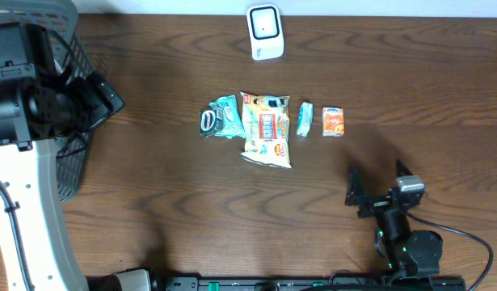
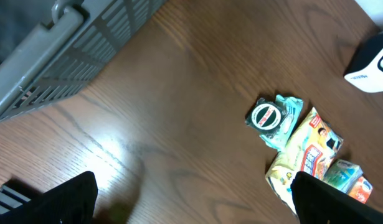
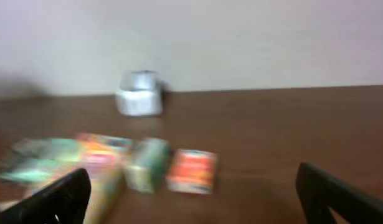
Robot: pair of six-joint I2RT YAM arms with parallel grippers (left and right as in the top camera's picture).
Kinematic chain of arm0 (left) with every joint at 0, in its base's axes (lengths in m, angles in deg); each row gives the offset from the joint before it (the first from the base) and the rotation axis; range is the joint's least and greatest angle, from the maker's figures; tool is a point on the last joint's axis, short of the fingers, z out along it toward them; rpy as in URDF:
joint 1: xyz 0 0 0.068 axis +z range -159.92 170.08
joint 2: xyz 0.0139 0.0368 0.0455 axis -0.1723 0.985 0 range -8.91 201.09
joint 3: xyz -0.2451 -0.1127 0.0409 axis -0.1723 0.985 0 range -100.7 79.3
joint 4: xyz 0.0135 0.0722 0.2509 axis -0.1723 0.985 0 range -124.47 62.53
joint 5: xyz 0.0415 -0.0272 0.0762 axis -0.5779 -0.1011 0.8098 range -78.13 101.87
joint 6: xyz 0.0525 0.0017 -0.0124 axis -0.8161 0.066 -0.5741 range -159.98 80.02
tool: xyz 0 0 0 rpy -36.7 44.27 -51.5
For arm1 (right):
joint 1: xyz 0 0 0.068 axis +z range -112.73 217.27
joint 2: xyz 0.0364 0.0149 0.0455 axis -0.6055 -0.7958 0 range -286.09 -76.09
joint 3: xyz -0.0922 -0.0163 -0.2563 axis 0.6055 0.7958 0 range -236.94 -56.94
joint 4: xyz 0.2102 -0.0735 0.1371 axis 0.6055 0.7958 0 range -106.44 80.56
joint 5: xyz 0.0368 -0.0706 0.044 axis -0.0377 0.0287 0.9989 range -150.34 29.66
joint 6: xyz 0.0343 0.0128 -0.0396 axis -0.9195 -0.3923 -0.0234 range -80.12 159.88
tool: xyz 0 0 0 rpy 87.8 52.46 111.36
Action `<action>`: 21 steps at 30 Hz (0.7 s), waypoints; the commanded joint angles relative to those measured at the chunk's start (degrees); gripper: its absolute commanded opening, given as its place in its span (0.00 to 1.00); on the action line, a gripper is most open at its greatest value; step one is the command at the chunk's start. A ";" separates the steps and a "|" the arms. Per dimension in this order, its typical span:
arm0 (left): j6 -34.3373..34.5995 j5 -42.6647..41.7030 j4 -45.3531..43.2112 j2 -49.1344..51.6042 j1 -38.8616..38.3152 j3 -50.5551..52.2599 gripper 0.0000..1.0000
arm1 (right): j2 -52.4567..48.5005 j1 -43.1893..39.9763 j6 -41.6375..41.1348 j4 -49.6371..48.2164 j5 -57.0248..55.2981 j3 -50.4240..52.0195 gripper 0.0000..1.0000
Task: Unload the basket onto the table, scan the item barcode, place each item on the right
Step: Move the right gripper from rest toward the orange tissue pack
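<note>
Four items lie in a row mid-table: a teal packet with a round logo, a yellow snack bag, a small teal packet and a small orange box. No barcode on them can be made out. A white scanner stands at the far edge. My left gripper is open over bare wood, with the teal packet and snack bag off to its right. My right gripper stands open near the front right. It faces the orange box in a blurred view and holds nothing.
A grey plastic basket sits at the table's left edge, and its rim fills the upper left of the left wrist view. The left arm hangs over it. A pale wall rises behind the scanner.
</note>
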 commanded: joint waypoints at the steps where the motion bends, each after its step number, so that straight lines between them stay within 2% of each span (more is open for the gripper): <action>1: -0.52 0.37 0.35 -0.09 0.26 -0.28 0.98 | 0.31 0.28 -20.90 -0.17 24.11 0.09 0.99; 6: -0.52 0.37 0.35 -0.09 0.26 -0.28 0.98 | 0.31 0.28 -39.76 -10.58 23.96 0.09 0.99; 8: -0.52 0.37 0.35 -0.09 0.26 -0.28 0.98 | 0.31 0.28 -42.51 -17.09 22.95 0.09 0.99; 11: -0.52 0.37 0.35 -0.09 0.26 -0.28 0.98 | 0.31 0.26 -42.47 -31.63 21.31 0.09 0.99; 14: -0.52 0.37 0.35 -0.09 0.26 -0.28 0.98 | 0.31 0.26 -42.47 -39.78 15.65 -0.66 0.99; 17: -0.52 0.35 0.35 -0.09 0.26 -0.28 0.98 | -0.33 0.26 -40.19 -39.78 11.32 -4.35 0.99; 19: -0.52 0.37 0.35 -0.09 0.26 -0.28 0.98 | -2.14 0.26 -34.56 -38.12 11.47 -8.28 0.99; 21: -0.52 0.37 0.35 -0.09 0.26 -0.28 0.98 | -5.38 0.26 -28.61 -32.28 11.47 -13.66 0.99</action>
